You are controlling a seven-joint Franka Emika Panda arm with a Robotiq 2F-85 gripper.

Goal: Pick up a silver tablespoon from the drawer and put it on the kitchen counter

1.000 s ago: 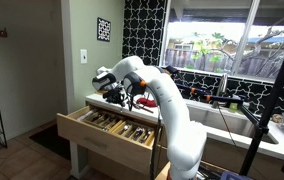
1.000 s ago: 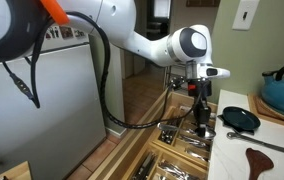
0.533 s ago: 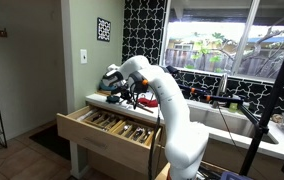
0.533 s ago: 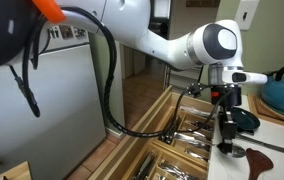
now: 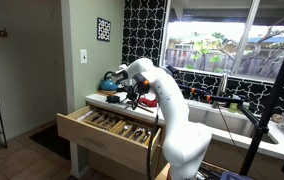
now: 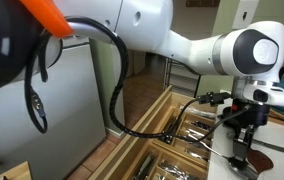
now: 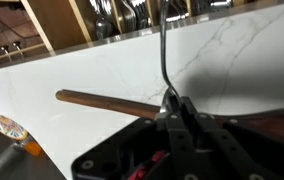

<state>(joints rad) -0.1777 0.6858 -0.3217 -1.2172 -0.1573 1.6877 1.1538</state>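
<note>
Wrist view shows the gripper (image 7: 175, 103) pinching the silver tablespoon (image 7: 163, 55), its thin shaft pointing toward the front edge of the white kitchen counter (image 7: 242, 60), above a wooden spoon (image 7: 107, 102), with bare marble either side and the open drawer (image 7: 40, 28) beyond that edge.

Exterior views share the drawer (image 5: 102, 143); wrist faces counter (image 7: 232, 60).

Light: daylight from window (image 5: 222, 45), room unevenly lit
Blur: arm (image 6: 162, 35) close, soft-edged
Wrist view: dimmer, tool (image 7: 174, 102) out of focus, surface (image 7: 232, 60) pale, mildly blurred
</note>
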